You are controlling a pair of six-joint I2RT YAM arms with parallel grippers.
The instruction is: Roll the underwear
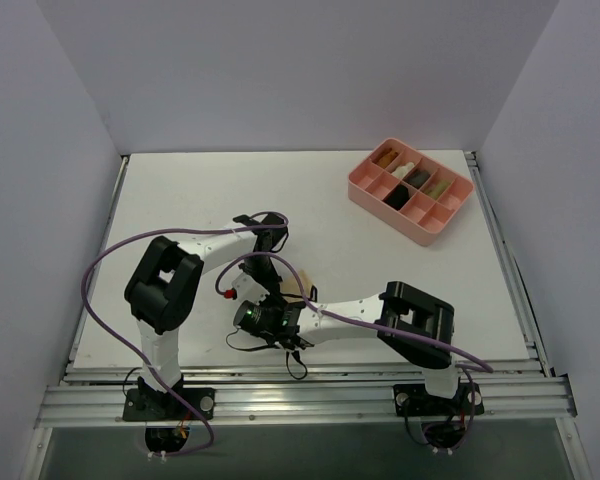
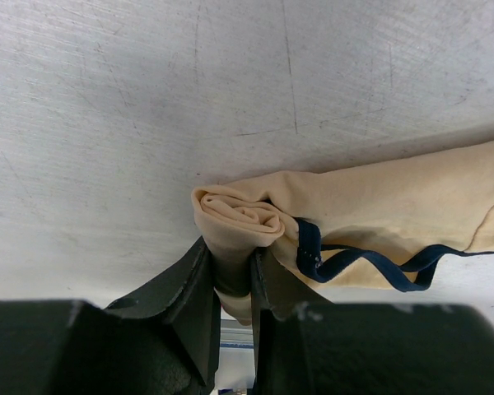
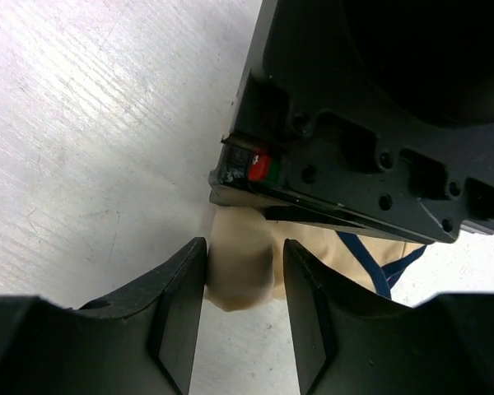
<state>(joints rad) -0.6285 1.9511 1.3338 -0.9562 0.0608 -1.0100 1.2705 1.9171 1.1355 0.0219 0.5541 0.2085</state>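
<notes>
The left claw (image 2: 230,263) pinches the rolled end of the underwear (image 2: 395,206). The unrolled tail lies on the surface (image 2: 148,99), running off to that claw's right. The right claw (image 3: 243,280) straddles the tan cloth just before it; I cannot tell whether it grips.

We see a white desk (image 1: 200,190), its surface finely scratched and scuffed. Toward the far right corner a pink divided tray (image 1: 385,215) sits on it, turned at an angle to the desk's edges. Nearer us, about the middle, tan underwear (image 2: 395,206) with dark trim lies on the desk, one end wound into a tight roll, well apart from the tray.
</notes>
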